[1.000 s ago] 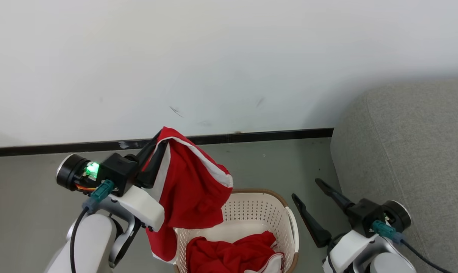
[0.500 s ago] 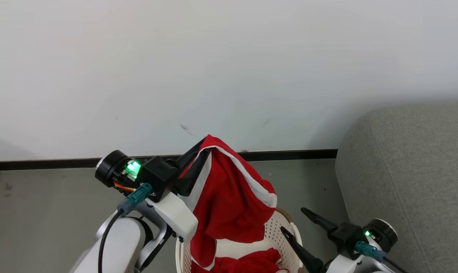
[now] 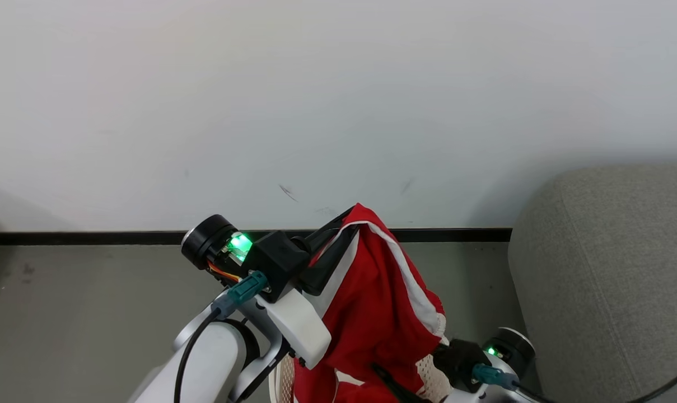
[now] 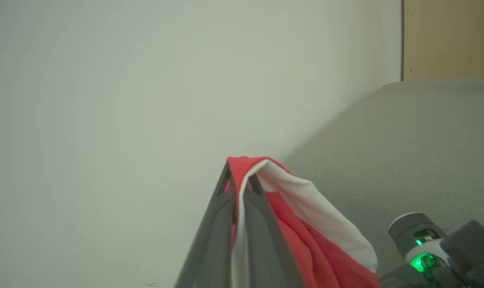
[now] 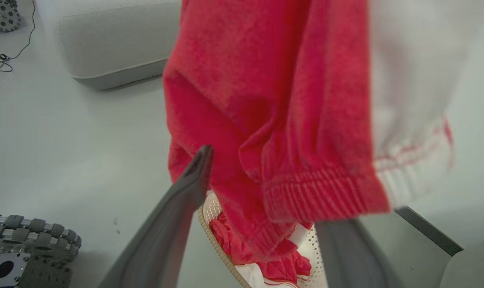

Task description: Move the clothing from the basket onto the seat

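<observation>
Head view: the left gripper [image 3: 346, 224] is clamped on a red garment [image 3: 383, 302] with white stripes, holding it in the air over the basket [image 3: 282, 383] and clear of the grey sofa [image 3: 607, 280] at right. The left wrist view shows both fingers pressed together on a fold of the cloth. In the right wrist view the right gripper [image 5: 266, 188] has its fingers spread apart, gripping nothing, the garment's hem hanging before them. More red clothing [image 5: 242, 244] lies in the basket, which stands on the floor [image 3: 64, 313] near the sofa's rounded corner.
</observation>
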Controlling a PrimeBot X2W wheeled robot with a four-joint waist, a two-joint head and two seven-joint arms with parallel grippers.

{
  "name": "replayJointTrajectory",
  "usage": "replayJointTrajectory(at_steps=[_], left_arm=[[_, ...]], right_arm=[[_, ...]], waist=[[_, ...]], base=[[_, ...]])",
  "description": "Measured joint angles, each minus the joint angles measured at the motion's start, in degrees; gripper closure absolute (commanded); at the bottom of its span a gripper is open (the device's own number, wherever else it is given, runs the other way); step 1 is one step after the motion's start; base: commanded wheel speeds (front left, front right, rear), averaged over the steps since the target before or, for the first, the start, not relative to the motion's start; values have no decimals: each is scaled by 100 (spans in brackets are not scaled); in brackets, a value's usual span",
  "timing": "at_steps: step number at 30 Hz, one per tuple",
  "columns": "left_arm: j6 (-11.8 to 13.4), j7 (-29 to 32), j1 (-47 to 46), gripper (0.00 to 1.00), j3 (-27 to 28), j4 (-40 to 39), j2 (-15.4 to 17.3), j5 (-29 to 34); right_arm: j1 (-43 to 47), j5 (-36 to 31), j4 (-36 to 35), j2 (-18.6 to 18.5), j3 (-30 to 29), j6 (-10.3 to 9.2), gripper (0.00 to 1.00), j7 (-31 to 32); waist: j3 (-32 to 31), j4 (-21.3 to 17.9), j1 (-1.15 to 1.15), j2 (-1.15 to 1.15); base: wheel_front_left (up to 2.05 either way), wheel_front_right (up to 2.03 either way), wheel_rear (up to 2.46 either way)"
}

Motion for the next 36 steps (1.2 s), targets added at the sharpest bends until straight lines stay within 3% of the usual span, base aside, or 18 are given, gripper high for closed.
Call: replayJointTrajectory(at_steps=[5,6,8,10,18,23,26,27,28,29,36], left_arm=[[-16,110,-1,100,-47,-116,-31,-10],[-16,116,-1,100,-48,-125,-45,-30],[-15,158,-1,100,-46,-141,-55,-56],[-13,170,-1,100,-36,-143,-58,-62],[152,210,64,100,187,-125,-73,-203],[299,145,298,98,347,-11,-92,-324],[399,63,426,76,424,76,-111,-376],[405,45,464,54,444,91,-114,-398],[425,-3,508,16,459,107,-122,-417],[439,-48,538,0,464,129,-127,-420],[474,-232,739,0,458,271,-172,-530]], right_arm=[[-331,99,156,181,201,0,0,0],[-375,119,191,205,231,0,4,0],[-415,122,253,218,255,0,63,0],[-414,138,319,216,272,0,100,0],[-438,208,194,187,125,0,100,0],[-467,326,-192,86,-385,0,100,0],[-457,370,-431,27,-669,0,100,0],[-443,378,-502,16,-791,0,100,1],[-403,419,-599,3,-927,0,100,0],[-367,450,-667,-11,-1038,0,100,0],[-255,459,-1034,-186,-1738,0,100,0]], waist=[[26,89,0,0],[33,108,0,0],[48,143,0,0],[64,175,0,0],[133,204,0,0],[153,103,0,0],[159,35,0,-1],[160,10,0,0],[161,-16,0,0],[161,-42,0,0],[160,-210,0,0]], base=[[0,0,0],[0,0,0],[0,0,0],[0,0,0],[0,0,0],[0,0,0],[0,0,0],[0,0,0],[0,0,0],[0,0,0],[0,0,0]])
